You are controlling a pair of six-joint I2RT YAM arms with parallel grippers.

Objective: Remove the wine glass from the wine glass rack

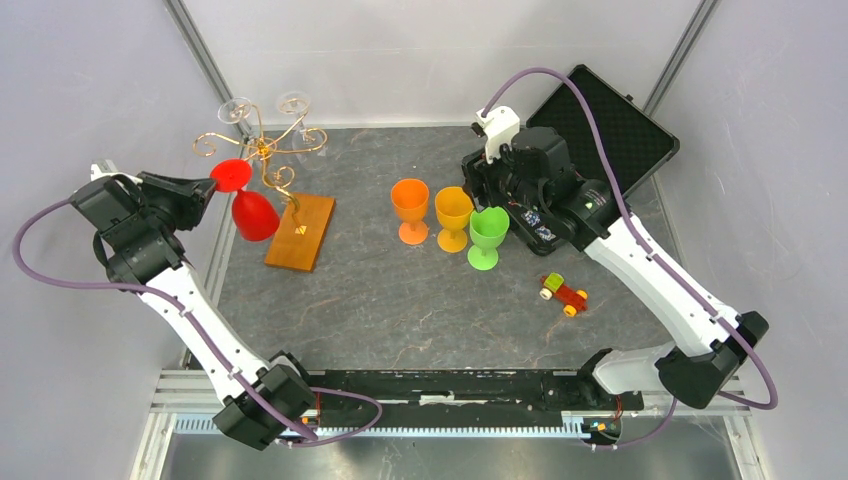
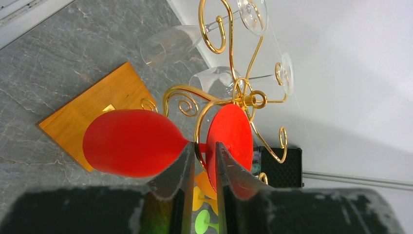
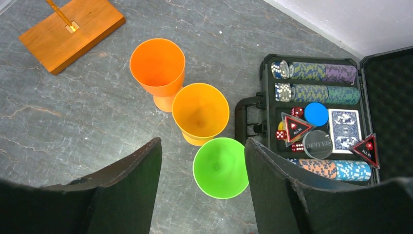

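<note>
The wine glass rack [image 1: 262,148], gold wire scrolls on a wooden base [image 1: 300,232], stands at the back left. A red wine glass [image 1: 255,215] hangs from it bowl down, its foot hooked in a scroll arm. My left gripper [image 1: 213,190] is at the glass's left side. In the left wrist view its jaws stand a narrow gap apart, and the left gripper [image 2: 202,146] has its tips at the rim of the red glass's foot [image 2: 231,139], one on each side of it. Two clear glasses [image 2: 170,44] hang on the rack [image 2: 243,97] too. My right gripper [image 3: 202,141] hangs open.
Two orange glasses [image 1: 410,205] [image 1: 453,212] and a green one [image 1: 488,235] stand mid-table, the green glass [image 3: 220,168] under my right gripper [image 1: 485,200]. An open black case [image 1: 610,130] of poker chips lies at the back right. A toy car [image 1: 563,293] lies nearer.
</note>
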